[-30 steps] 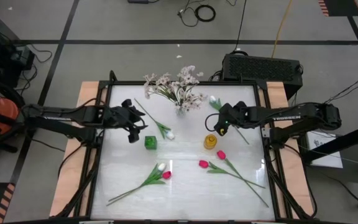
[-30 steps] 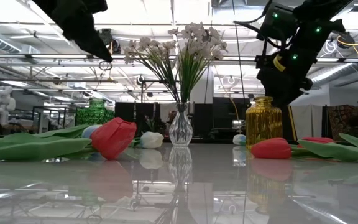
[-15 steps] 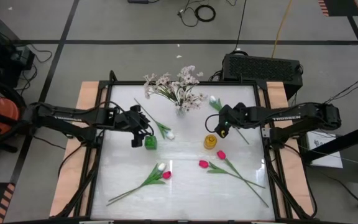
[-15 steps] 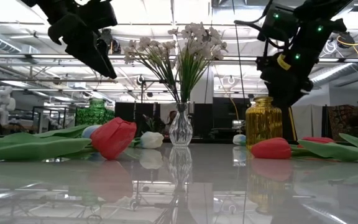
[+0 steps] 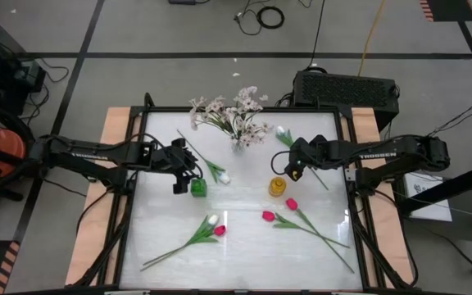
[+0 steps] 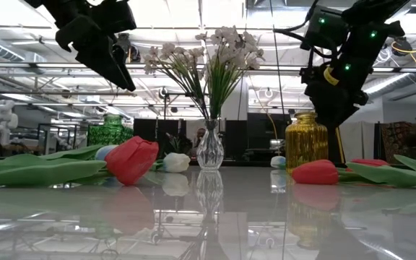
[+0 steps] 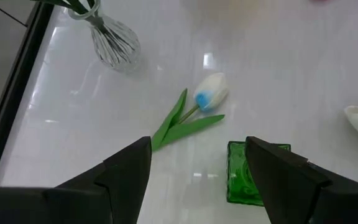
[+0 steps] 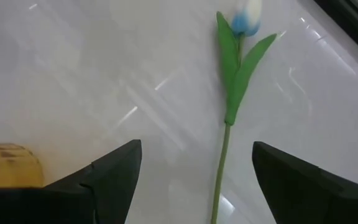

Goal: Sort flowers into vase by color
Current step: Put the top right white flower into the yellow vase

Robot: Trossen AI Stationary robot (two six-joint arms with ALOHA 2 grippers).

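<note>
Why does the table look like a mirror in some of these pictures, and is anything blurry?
Low view: the glossy white tabletop mirrors the clear glass vase, the amber glass vase and the ceiling lights; the nearest magenta tulip looks soft. High view: a bright glare patch sits mid-table. Left wrist view: light streaks cross the surface near the green glass cube vase; a white tulip stays sharp.

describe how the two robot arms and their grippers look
Both arms are dark, slim and jointed, with white lettering along the forearm. The left gripper and right gripper have two broad black fingers. The right wrist carries a yellow band and small green lights.
</note>
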